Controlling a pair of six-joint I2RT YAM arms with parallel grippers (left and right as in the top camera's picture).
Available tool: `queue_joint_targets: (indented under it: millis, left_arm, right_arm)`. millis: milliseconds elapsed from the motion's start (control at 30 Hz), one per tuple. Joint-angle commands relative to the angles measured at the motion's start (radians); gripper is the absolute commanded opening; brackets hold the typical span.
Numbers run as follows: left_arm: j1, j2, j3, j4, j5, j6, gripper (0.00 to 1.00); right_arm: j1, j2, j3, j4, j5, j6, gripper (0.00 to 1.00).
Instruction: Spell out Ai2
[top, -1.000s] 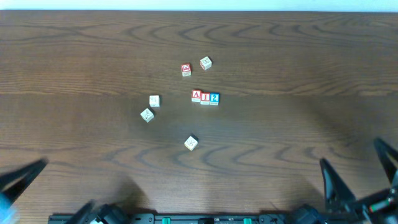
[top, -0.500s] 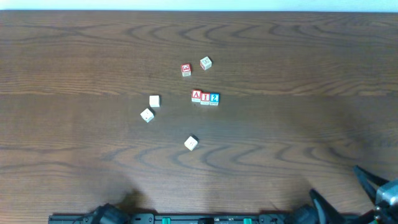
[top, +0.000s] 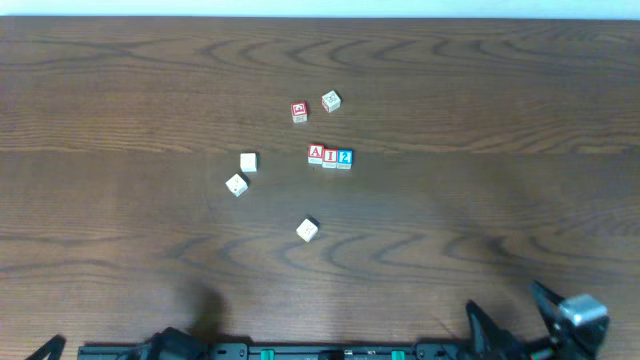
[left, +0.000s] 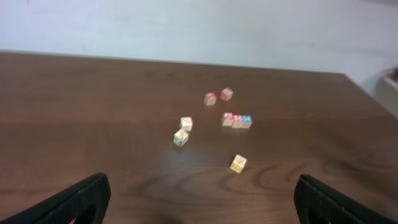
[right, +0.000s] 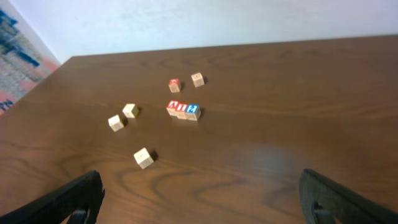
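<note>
We read the word already laid out near the middle of the table (top: 120, 90): the A block (top: 316, 153), the I block (top: 330, 157) and the 2 block (top: 344, 158) stand side by side and touching, in that order from the robot's left to its right. The row's long axis runs across the table, with the 2 end dipping very slightly toward the robot.

Both claws hang low at the near edge, well apart from the row, which lies straight ahead of them. The left claw (left: 202, 182) has its fingers spread wide and holds nothing. The right claw (right: 200, 176) is likewise spread wide and empty.

We judge the right arm to be the nearer one, since the row sits a touch to its side of centre. A red spare block (top: 299, 112) lies just beyond the A block, apart from it, and a pale spare block (top: 307, 230) lies on the near side. We judge the spelling done, with no further reach needed
</note>
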Motion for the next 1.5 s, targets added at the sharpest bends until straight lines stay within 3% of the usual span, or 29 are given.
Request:
queue_joint_targets:
  millis: [0, 267, 433, 633, 733, 833, 1067, 1467]
  left_arm:
    - [0.002, 0.011, -0.100, 0.049, -0.040, -0.042, 0.95]
    - [0.002, 0.011, -0.421, 0.281, -0.134, -0.041, 0.95]
    - [0.002, 0.011, -0.616, 0.510, -0.156, -0.042, 0.95]
    - [0.002, 0.011, -0.780, 0.730, -0.300, -0.042, 0.95]
    - [0.002, 0.011, -0.851, 0.833, -0.378, -0.042, 0.95]
    - [0.002, 0.011, -0.928, 0.936, -0.376, -0.041, 0.95]
    - [0.002, 0.011, -1.134, 1.201, -0.369, 0.015, 0.95]
    - [0.002, 0.011, -1.338, 1.269, -0.346, 0.034, 0.96]
  right_arm:
    - [-0.062, -0.003, -0.089, 0.055, -0.091, -0.010, 0.99]
    - [-0.086, -0.003, -0.299, 0.359, -0.091, -0.111, 0.99]
    - [-0.086, -0.003, -0.386, 0.502, -0.090, -0.093, 0.99]
    - [-0.086, -0.003, -0.522, 0.687, -0.010, -0.084, 0.99]
    - [-0.086, -0.003, -0.591, 0.701, 0.058, -0.073, 0.99]
    - [-0.086, -0.003, -0.671, 0.785, 0.058, 0.005, 0.99]
    - [-0.085, -0.003, -0.845, 1.030, 0.056, -0.002, 0.99]
    - [-0.085, 0.011, -0.927, 1.041, 0.056, 0.002, 0.99]
